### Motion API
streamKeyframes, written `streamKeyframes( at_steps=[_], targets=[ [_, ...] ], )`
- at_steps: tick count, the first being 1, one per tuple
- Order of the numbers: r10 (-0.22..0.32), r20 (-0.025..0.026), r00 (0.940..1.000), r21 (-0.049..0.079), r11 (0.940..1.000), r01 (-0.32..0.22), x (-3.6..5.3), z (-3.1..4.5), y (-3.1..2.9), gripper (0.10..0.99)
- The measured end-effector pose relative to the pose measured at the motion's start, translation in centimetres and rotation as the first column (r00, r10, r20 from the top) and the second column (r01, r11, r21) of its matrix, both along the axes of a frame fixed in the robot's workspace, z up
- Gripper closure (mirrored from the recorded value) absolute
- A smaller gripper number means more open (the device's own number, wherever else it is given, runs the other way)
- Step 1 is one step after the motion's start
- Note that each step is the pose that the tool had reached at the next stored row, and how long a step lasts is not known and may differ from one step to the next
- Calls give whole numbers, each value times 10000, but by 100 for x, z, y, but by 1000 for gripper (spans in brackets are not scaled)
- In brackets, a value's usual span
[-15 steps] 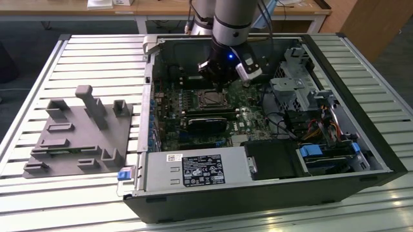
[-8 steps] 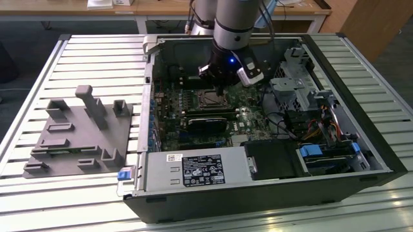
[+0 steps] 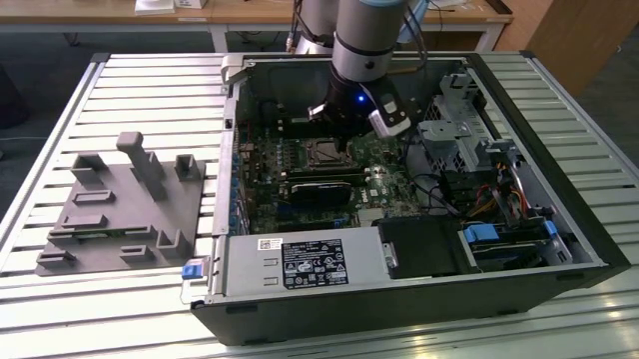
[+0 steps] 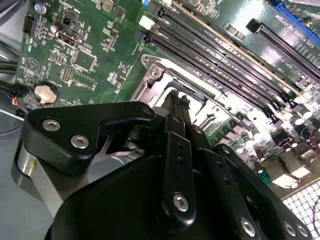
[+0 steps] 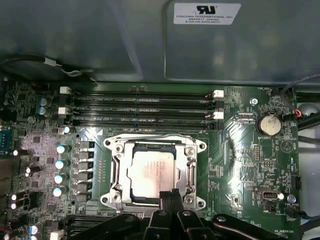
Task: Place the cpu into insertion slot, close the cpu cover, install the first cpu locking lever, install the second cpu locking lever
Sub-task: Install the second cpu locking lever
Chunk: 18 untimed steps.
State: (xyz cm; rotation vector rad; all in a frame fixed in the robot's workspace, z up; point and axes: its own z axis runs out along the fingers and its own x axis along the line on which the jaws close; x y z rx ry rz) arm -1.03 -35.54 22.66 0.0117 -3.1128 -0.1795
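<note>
We see the gripper (image 5: 169,196) poised low over the green circuit board (image 5: 240,150), its two black fingers (image 4: 176,107) drawn together into a narrow point with nothing visibly clamped between them. In the first wrist view that point sits at the near edge of the insertion slot (image 5: 156,172), just touching or hovering over the silvery rim; we cannot tell which. The cpu (image 5: 152,172) lies flat inside the socket, its pale metal face showing just beyond the fingertips. The cpu cover (image 5: 189,167) is down around the chip, framing it on all sides, its cut-out middle leaving the chip's face bare. In the second wrist view the same fingertips stand over the socket frame (image 4: 165,82), with the long black memory slots (image 4: 220,55) running beside it and a round coin battery (image 4: 45,93) well apart on the board. Past the socket in the first wrist view lie the memory slots, and beyond them a grey panel bearing a white label (image 5: 207,12). In the exterior view the arm (image 3: 364,45) reaches down into the open computer case (image 3: 589,224), which rests on a slatted metal table (image 3: 150,82); a grey parts fixture (image 3: 120,209) stands on the table at the exterior view's left.
</note>
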Motion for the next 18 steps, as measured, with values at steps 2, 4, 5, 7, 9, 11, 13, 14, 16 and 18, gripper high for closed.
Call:
streamKeyframes(
  at_steps=[2, 4, 5, 7, 9, 11, 13, 14, 16, 18],
  targets=[
    [1, -1, 10000, 63, 10000, -1, 2, -1, -7, 965],
    [0, 0, 10000, 111, 9999, 0, 2, -5, -19, 965],
    [0, 0, 10000, 125, 9999, 0, 2, -8, -26, 965],
    [0, 0, 10000, 144, 9999, 0, 2, -13, -51, 965],
    [1, -1, 10000, 150, 9999, -1, 2, -16, -88, 965],
    [0, -1, 10000, 150, 9999, 0, 2, -16, -129, 965],
    [0, 0, 10000, 151, 9999, 0, 2, -17, -163, 965],
    [1, 0, 10000, 151, 9999, -1, 2, -17, -181, 965],
    [1, -1, 10000, 151, 9999, -1, 2, -16, -212, 965],
    [-1, 0, 10000, 189, 9998, 1, -17, -16, -225, 965]
  ],
)
